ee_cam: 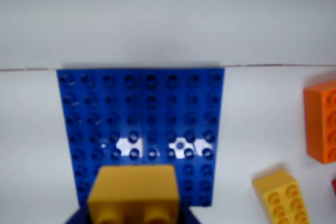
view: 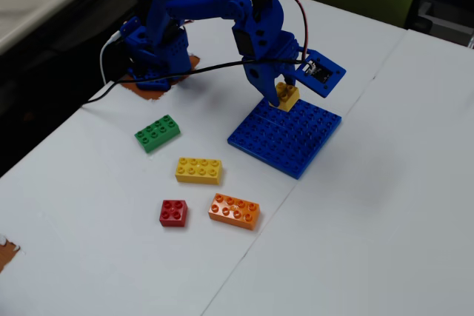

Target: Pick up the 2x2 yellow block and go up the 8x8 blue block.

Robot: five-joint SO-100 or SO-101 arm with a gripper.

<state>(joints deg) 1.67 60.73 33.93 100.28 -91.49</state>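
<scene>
While the blue printed arm is reaching out over the white table (view: 385, 205) in the fixed view, its two-finger gripper (view: 285, 96) is clamping the small square yellow plastic brick (view: 286, 97) between its jaws. The brick is hanging just above the far edge of the large flat blue studded baseplate (view: 285, 137); whether the two are touching cannot be told. In the wrist view the brick (ee_cam: 132, 192) is filling the near bottom edge, a plain face turned toward the lens, with the baseplate (ee_cam: 142, 124) spreading beyond it. Being square, the brick has no long axis; it is sitting tilted in the fixed view. The baseplate is lying flat, its corners pointing near, far, left and right in the fixed view. Left of it a longer yellow brick (view: 198, 170), an orange brick (view: 234, 211), a small red brick (view: 173, 212) and a green brick (view: 157, 132) are lying apart.
</scene>
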